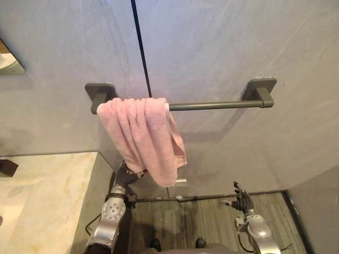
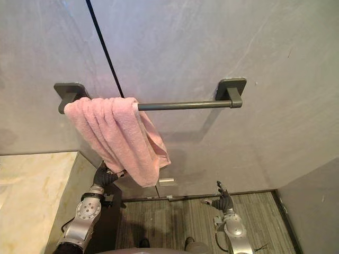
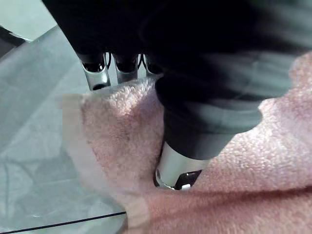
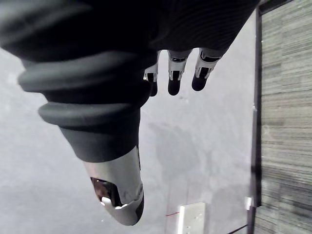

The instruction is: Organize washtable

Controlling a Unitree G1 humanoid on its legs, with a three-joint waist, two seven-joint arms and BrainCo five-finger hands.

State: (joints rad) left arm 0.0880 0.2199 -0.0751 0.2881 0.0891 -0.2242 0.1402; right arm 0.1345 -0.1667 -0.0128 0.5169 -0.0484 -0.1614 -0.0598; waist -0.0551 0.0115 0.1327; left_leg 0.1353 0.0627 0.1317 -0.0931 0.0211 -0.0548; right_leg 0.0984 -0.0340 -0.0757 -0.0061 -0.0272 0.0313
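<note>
Grey stone-look wall panels [image 1: 222,47], split by a thin dark vertical seam [image 1: 140,47], above a grey striped floor [image 1: 201,222] (small white plate [image 2: 166,181] low on the wall).

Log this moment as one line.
left hand: pinching lower edge of pink towel | pink towel: draped over left end of towel bar | right hand: open, free
</note>
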